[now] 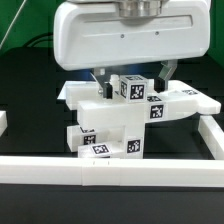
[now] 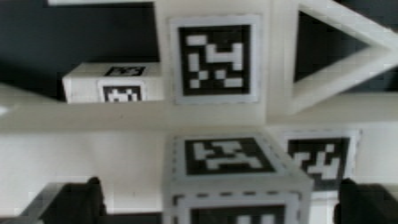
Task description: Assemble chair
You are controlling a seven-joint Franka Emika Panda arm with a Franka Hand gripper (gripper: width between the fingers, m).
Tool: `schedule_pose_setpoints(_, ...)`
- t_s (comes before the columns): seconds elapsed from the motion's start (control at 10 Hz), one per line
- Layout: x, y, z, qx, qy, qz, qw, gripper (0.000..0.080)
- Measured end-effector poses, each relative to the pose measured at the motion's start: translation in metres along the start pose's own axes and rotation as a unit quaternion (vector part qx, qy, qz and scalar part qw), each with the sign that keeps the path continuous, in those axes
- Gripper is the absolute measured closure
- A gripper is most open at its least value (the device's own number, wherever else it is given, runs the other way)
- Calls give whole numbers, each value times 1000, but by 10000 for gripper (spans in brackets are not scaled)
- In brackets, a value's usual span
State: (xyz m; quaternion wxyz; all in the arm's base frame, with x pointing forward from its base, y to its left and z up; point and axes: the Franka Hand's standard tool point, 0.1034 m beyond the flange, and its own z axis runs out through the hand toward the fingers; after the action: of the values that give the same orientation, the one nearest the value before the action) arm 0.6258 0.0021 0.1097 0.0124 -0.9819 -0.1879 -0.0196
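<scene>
Our gripper [image 1: 132, 80] stands wide open and empty, flanking the tagged upright block [image 1: 133, 90] of the white blocky plastic chair [image 1: 98, 100] at nine and three o'clock. We judge the grasp comes next: close squarely.

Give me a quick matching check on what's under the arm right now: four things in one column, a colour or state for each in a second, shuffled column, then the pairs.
Things
1. gripper
2. chair pieces
3. front border rail
4. table

Colour or state
A. black surface
B. plain white, no tags, running across the foreground of the exterior view
C. open, one finger on each side of a tagged block
D. white, carrying black-and-white square tags

Pairs: 1-C, 2-D, 3-B, 4-A
</scene>
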Motion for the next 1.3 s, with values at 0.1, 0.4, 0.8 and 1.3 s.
schedule_pose_setpoints(0.1, 0, 0, 0, 0, 0, 7, 1000, 163)
schedule_pose_setpoints(0.4, 0, 0, 0, 0, 0, 16, 1000, 523)
schedule_pose_setpoints(0.8, 0, 0, 0, 1, 0, 126, 992, 534)
schedule_pose_setpoints(1.3, 1, -1, 0, 3, 1, 295, 955, 532)
